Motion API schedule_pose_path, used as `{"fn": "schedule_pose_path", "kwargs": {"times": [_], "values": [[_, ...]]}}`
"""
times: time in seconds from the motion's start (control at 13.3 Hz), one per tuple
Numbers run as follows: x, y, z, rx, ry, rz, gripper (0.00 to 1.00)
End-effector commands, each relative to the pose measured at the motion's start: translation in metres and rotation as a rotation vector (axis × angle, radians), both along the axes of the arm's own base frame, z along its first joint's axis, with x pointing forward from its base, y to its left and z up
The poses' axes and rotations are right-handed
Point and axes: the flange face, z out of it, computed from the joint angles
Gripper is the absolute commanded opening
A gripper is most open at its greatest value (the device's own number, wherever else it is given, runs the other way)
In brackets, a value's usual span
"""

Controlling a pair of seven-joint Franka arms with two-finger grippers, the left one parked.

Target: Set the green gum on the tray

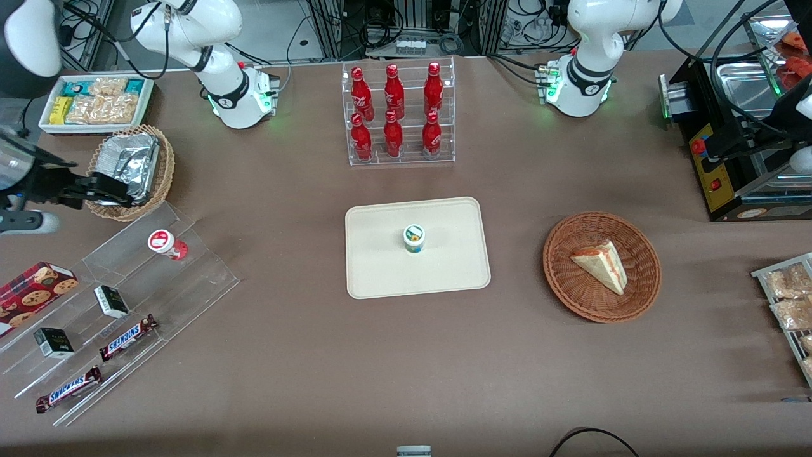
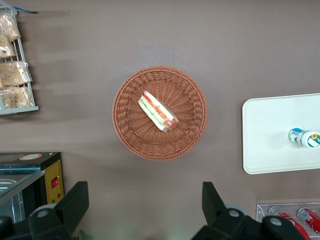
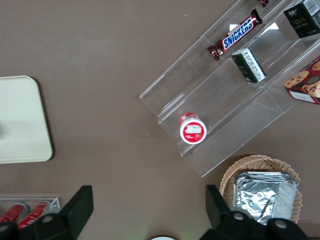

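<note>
The green gum (image 1: 413, 238) stands upright on the cream tray (image 1: 380, 276), near its middle, white lid up. The parked arm's wrist view also shows the gum (image 2: 303, 138) on the tray (image 2: 265, 130). My gripper (image 1: 113, 192) hangs open and empty toward the working arm's end of the table, well away from the tray, high over the table beside a wicker basket holding foil (image 1: 130, 166). In the right wrist view the gripper (image 3: 148, 200) has its fingers (image 3: 80, 206) spread wide over bare brown table, and only a corner of the tray (image 3: 22, 125) shows.
A red-labelled canister (image 1: 166, 243) sits on a clear stepped stand (image 1: 158, 285) with Snickers bars (image 1: 127, 336) and small black boxes. A rack of red bottles (image 1: 396, 114) stands farther from the camera than the tray. A wicker basket with a sandwich (image 1: 601, 266) lies toward the parked arm's end.
</note>
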Motion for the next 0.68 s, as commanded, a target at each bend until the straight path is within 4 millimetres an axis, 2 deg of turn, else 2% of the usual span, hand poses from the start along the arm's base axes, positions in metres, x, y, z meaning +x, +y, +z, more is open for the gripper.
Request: {"fn": "schedule_pose_path", "kwargs": {"times": [0.0,0.3,0.45,0.6], "values": [[-0.009,-0.002,0.009,-0.013,0.014,0.034,1.0],[-0.01,-0.012,0.015,-0.016,0.008,0.012,1.0],[-0.01,-0.026,0.012,-0.008,0.014,-0.012,1.0],[-0.009,-0.022,0.011,-0.008,0.013,-0.005,1.0]]}}
